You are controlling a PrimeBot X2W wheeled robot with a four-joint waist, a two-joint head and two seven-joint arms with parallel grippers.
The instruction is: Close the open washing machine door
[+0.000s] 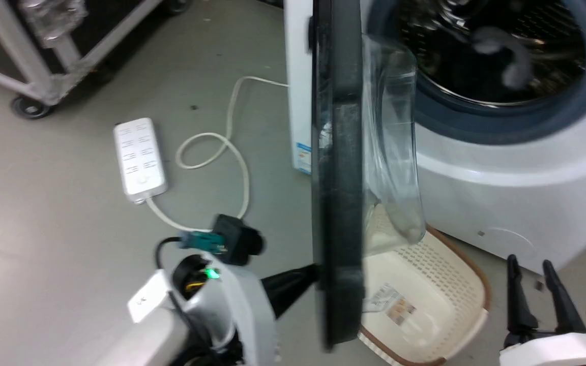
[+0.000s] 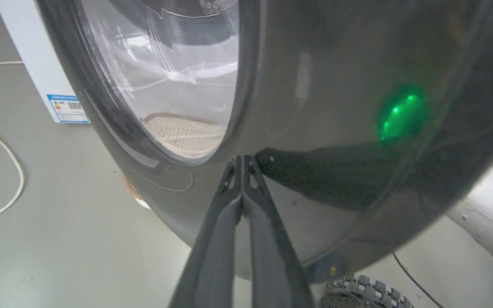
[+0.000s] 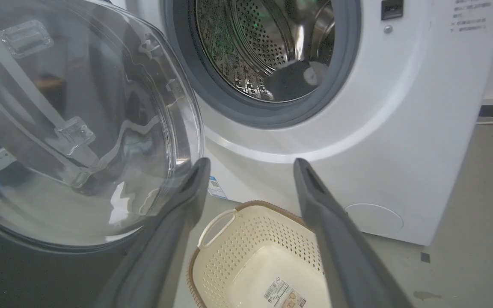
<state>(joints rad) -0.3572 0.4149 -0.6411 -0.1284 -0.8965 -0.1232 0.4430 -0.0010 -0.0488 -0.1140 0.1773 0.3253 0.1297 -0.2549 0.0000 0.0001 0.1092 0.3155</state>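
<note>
Grey concrete floor [image 1: 59,213] carries the washing machine [image 1: 501,193], which stands at the upper right of the head view with its perforated steel drum [image 3: 263,42] exposed inside the grey rubber ring [image 3: 345,64]. The washing machine door [image 1: 339,152] is open, swung out roughly square to the machine front, so the head view shows it edge-on; it is attached at the machine's left side, and its clear glass bowl bulges toward the drum side. The left end effector [image 2: 242,164] is closed, both fingers pressed together with nothing between them. Its tips touch the glossy outer face of the door's black rim, just below the window. A green light is reflected in that rim. The right end effector [image 3: 250,167] is open, its fingers well apart and holding nothing. It hangs on the inner side of the door, clear of the glass, pointing toward the lower front of the machine. A cream perforated laundry basket [image 3: 238,239] sits on the floor just in front of the machine, below the glass bowl. A round flap [image 3: 374,218] and a blue sticker [image 2: 67,108] mark the lower part of the machine. A white power strip [image 1: 139,157] and its looped cable [image 1: 237,157] lie on the floor left of the door.
</note>
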